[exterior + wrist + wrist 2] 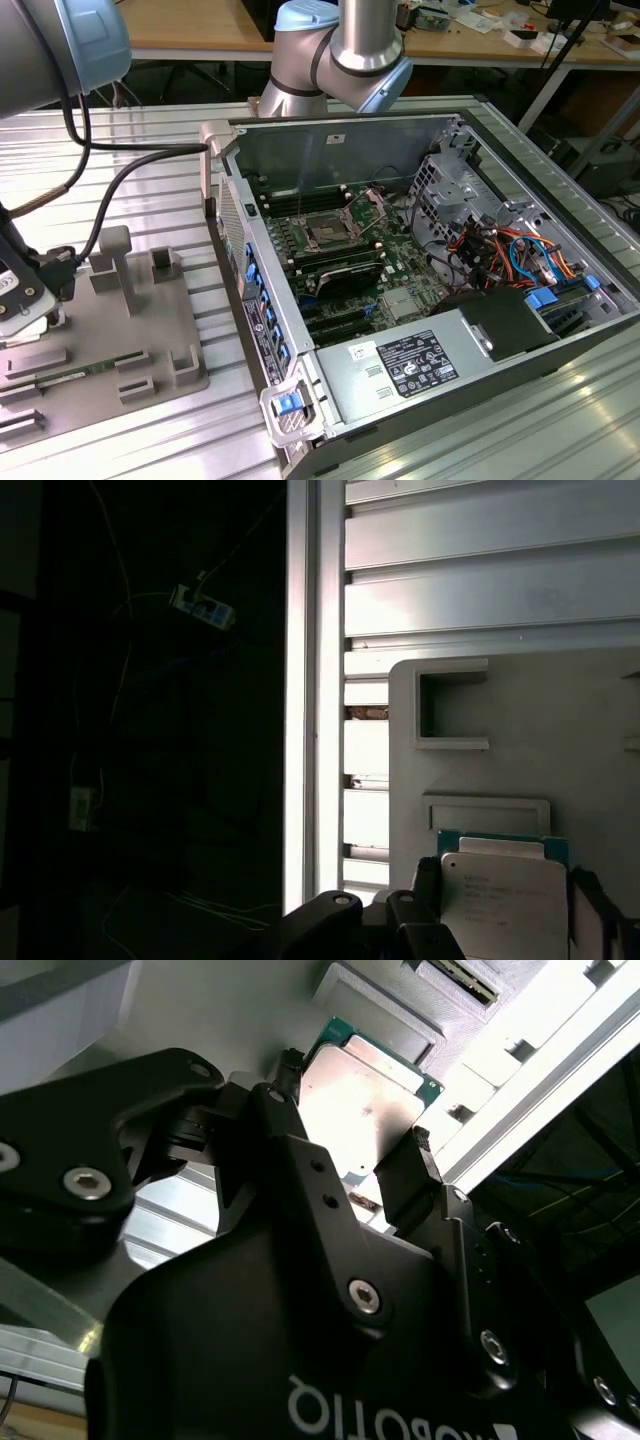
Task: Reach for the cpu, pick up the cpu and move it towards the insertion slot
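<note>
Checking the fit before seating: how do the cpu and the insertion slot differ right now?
The cpu shows a pale silvery top plate; the insertion slot has a dark centre. The cpu is at the hand, by the grey fixture plate; the insertion slot sits inside the open computer case. Both are square.

One side of the cpu [505, 905] beyond the first wrist view's border, seemingly slight.
</note>
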Available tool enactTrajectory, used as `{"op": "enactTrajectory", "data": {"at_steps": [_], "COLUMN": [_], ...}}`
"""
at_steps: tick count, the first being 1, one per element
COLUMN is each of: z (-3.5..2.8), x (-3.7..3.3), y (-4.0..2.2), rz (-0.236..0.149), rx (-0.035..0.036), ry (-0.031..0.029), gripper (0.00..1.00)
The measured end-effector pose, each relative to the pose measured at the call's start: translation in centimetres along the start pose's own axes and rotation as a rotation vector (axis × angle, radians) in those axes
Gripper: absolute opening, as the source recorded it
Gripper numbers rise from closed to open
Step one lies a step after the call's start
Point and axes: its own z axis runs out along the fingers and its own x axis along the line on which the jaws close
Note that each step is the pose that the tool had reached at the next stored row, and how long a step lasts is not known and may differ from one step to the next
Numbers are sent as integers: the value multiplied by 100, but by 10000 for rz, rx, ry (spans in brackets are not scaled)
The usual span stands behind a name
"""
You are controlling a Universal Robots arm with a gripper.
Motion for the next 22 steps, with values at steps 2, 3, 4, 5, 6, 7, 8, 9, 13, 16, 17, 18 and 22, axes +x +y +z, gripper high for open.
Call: {"op": "enactTrajectory", "data": {"at_steps": [2,3,4,5,6,7,8,9,13,16,17,18,22], "z": [-6,-10,-18,-26,-34,-41,-48,-55,-64,-81,-83,-87,-93], "x": [0,0,0,0,0,0,0,-1,0,-1,-1,-1,0], "y": [0,0,0,1,1,1,2,2,2,3,3,3,3], "rz": [0,0,0,0,0,0,1,0,0,0,0,0,0], "rx": [1,0,1,1,1,1,1,0,0,0,0,0,1], "ry": [-1,0,1,1,1,0,1,-2,-1,0,0,-1,0], "gripper": [55,55,55,55,55,55,55,55,55,55,55,55,55]}}
